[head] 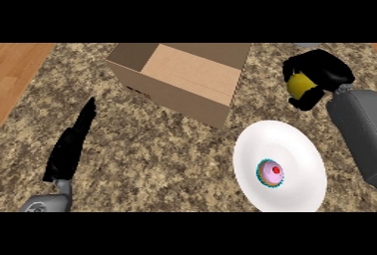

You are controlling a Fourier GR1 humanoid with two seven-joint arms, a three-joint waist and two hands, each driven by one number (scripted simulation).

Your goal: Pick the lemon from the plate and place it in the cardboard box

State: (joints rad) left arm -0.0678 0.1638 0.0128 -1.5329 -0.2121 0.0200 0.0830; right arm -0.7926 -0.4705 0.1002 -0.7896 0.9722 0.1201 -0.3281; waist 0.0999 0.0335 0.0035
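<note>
The lemon (pixel 297 84) is held in the right robot hand (pixel 318 75), fingers curled round it, only a yellow patch showing at the hand's left side; it is lifted clear of the white plate (pixel 294 144), up and to the right of it, and to the right of the cardboard box (pixel 184 82). The left robot hand (pixel 72 144) is seen at the view's left over the counter (pixel 147 159), fingers straight, holding nothing, resting. A small cupcake-like item (pixel 271 173) is left on the plate. Step in hand is judged to be the carry to the box: the lemon should be moved left, kept above the near box wall so the rim is not clipped, brought over the open mouth, then lowered and let go only once it is inside. The box is upright, opening facing up, and with the lemon to its right an approach from the right side looks easiest. The lemon's long axis and pointing direction cannot be told, too much is hidden by the fingers.
</note>
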